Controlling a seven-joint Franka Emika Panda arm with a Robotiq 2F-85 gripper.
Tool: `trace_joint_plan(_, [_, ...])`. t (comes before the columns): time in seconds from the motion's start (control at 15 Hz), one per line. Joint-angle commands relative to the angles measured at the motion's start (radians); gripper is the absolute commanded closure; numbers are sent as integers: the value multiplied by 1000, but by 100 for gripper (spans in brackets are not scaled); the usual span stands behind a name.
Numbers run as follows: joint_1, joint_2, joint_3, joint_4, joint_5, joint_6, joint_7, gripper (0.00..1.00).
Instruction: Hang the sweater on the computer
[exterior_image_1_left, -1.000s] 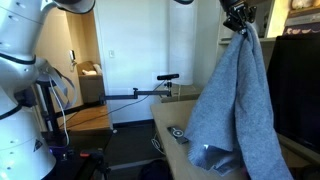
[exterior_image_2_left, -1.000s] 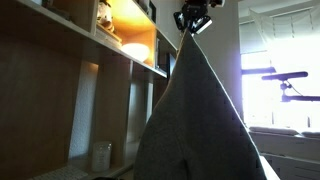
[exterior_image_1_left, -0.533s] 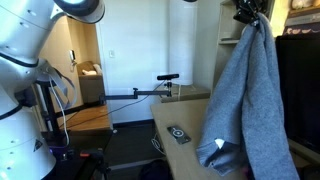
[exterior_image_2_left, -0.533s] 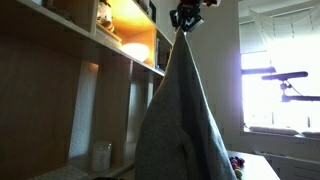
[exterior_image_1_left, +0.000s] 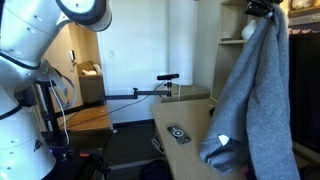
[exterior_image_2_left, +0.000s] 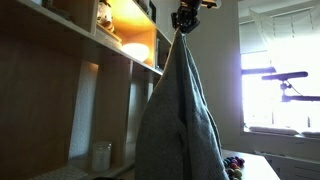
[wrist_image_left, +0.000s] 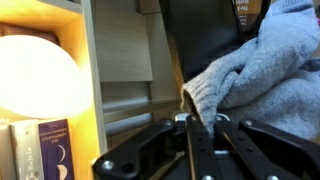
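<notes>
A: In an exterior view, where's the sweater (exterior_image_1_left: 255, 100)?
B: Hanging full length from the gripper (exterior_image_1_left: 262, 8), which is clamped on a pinch of knit at the very top. The lower end, w/ the white tag (exterior_image_1_left: 222, 139), bunches low by the desk (exterior_image_1_left: 165, 118); can't tell if it touches. It's right in front of the computer (exterior_image_1_left: 306, 90), not draped over it.

A: Handling?
B: Soft, floppy, prob. light but bulky. No stiffness, so it'll swing and sag. With a one-point hold the rest just trails. Imo the bulk has to fall on both sides of the monitor's top edge or it'll slide off.

A: Anything in the way?
B: A small dark device (exterior_image_1_left: 178, 133) lies on the desk near the hem and could get dragged.

A: And in an exterior view toward the window (exterior_image_2_left: 275, 70)?
B: Backlit. The gripper (exterior_image_2_left: 187, 12) is up top, w/ the sweater (exterior_image_2_left: 180, 120) a long cone below it. Lit shelves (exterior_image_2_left: 120, 60) are just beside it, so there's snag risk. The computer isn't visible here.

A: Wrist view?
B: The gripper (wrist_image_left: 197, 120) has its jaws shut on a folded edge of the sweater (wrist_image_left: 260, 70). The dark face of the computer (wrist_image_left: 200, 35) is behind. A glowing lamp globe (wrist_image_left: 35, 75) and some books (wrist_image_left: 40, 150) sit in the shelf bay alongside.
</notes>
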Motion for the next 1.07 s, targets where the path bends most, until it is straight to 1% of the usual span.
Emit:
trace_joint_plan(0.0, [11,41,-13,80,-7,-37,13,96])
trace_joint_plan(0.07, [0,15,-3,19,0,-2,3,96])
trace_joint_plan(0.73, [-1,28,-3,27,0,-9,1,97])
trace_joint_plan(1.0, [-6,40,6,26,9,18,0,97])
